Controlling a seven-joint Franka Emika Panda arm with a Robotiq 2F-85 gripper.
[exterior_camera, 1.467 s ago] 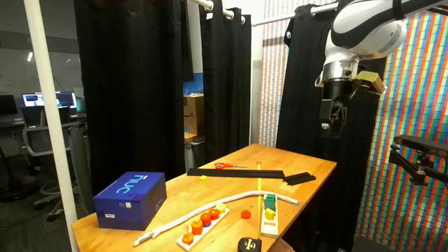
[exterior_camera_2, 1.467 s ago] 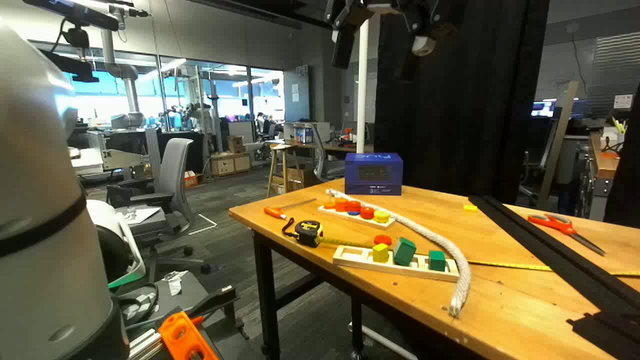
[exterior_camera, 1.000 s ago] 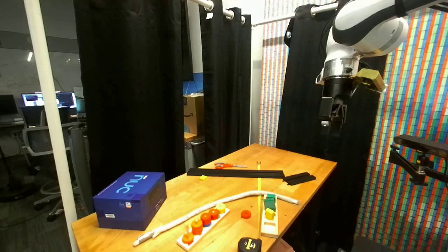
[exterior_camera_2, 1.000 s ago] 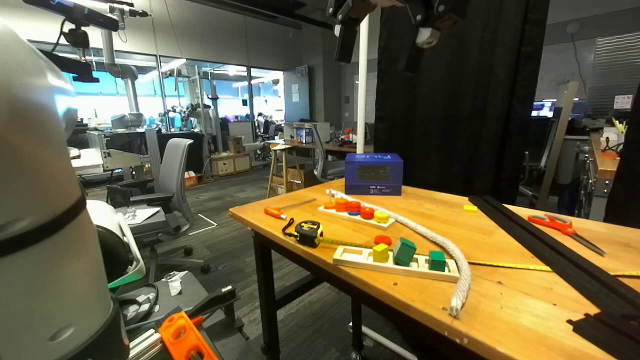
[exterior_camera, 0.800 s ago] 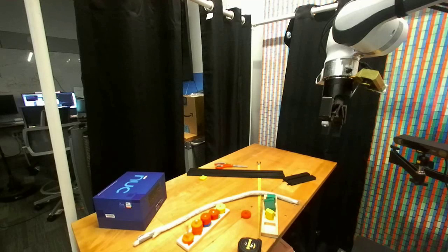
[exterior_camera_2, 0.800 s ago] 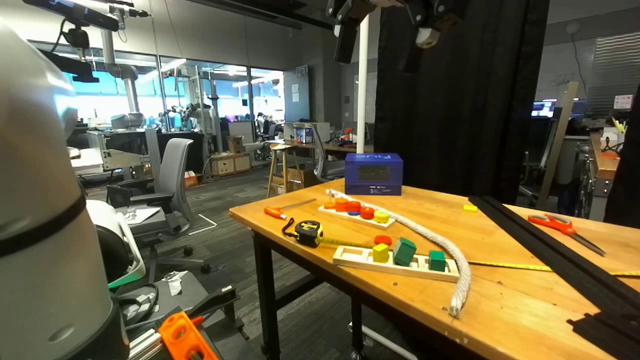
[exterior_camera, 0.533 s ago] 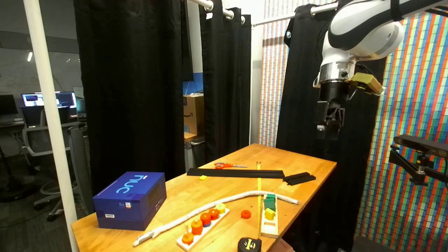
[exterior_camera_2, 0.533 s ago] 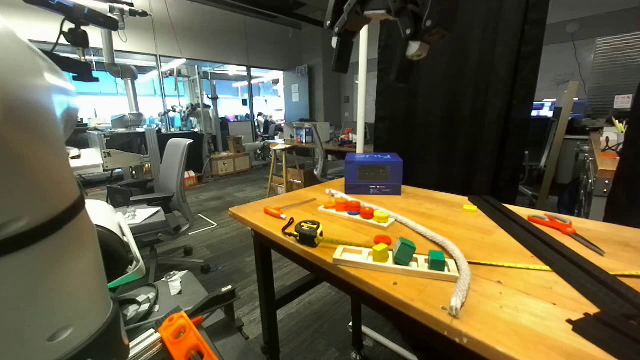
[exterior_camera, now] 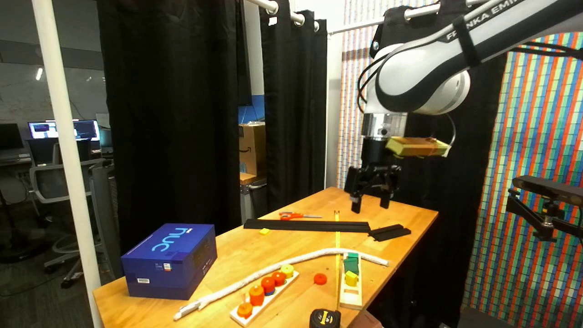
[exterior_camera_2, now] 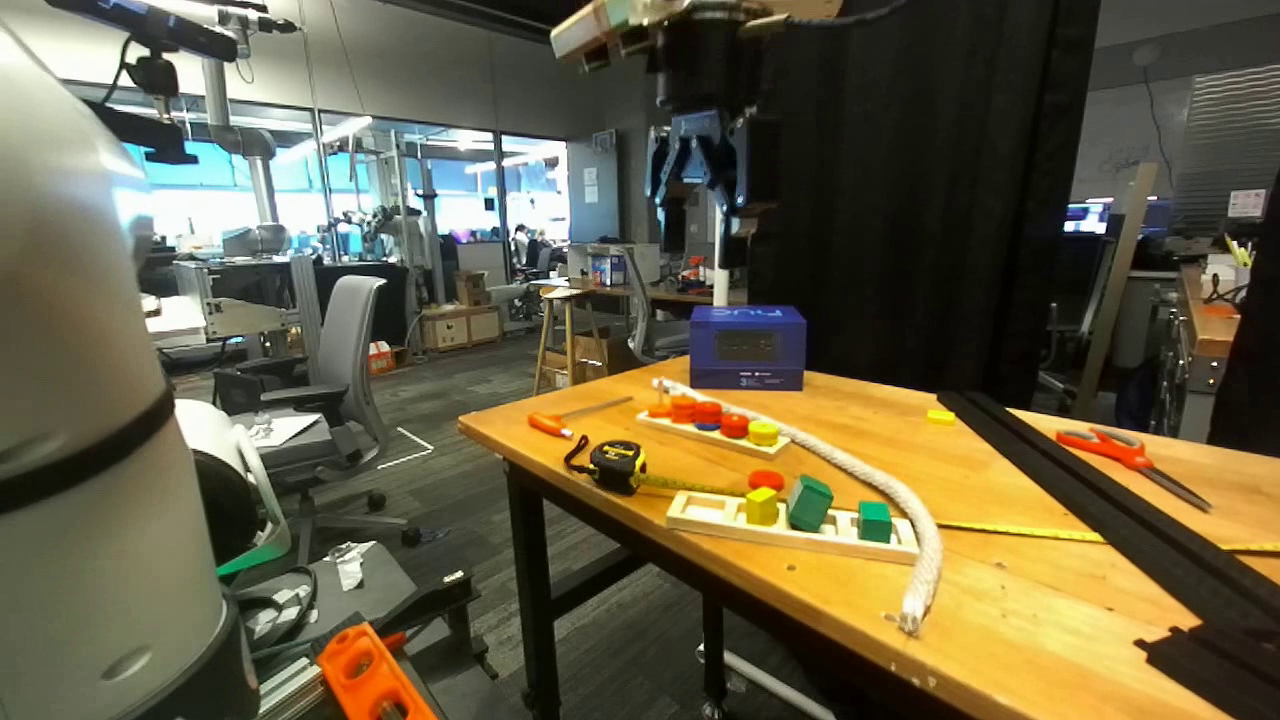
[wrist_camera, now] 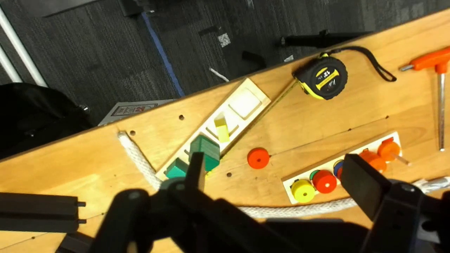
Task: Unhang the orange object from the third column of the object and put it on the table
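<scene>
Q. How far along is the task?
A. Judged not begun. The red-orange ring [exterior_camera: 268, 283], presumably the object meant, sits over a blue ring [exterior_camera: 268, 291] on the third column [exterior_camera_2: 707, 414] of the five-column peg board [wrist_camera: 287, 184]. The gripper [exterior_camera: 370, 207], at 2 o'clock from the board in an exterior view, hangs well above the surface [exterior_camera_2: 1040, 600]: released, jaws apart, nothing between them. Remaining: approach, grasp, lift off, set down.

Q. And the loose ring [wrist_camera: 258, 158]?
A. It lies on the surface, the third column at 3 o'clock from it (wrist view; column partly hidden by one jaw). Its part in the task, if any, cannot be told.

Q. What surrounds the target?
A. In an exterior view: orange rings [exterior_camera: 256, 296] at 8 o'clock and a red ring [exterior_camera: 278, 278] at 2, probably near enough to crowd the jaws; rope [exterior_camera: 311, 257] just beside the board at 11; blue box [exterior_camera: 168, 259] farther off, between 9 and 10. Outside the likely path (wrist view, from the loose ring): block tray [wrist_camera: 244, 102] at 10, tape measure [wrist_camera: 327, 77] at 1.
</scene>
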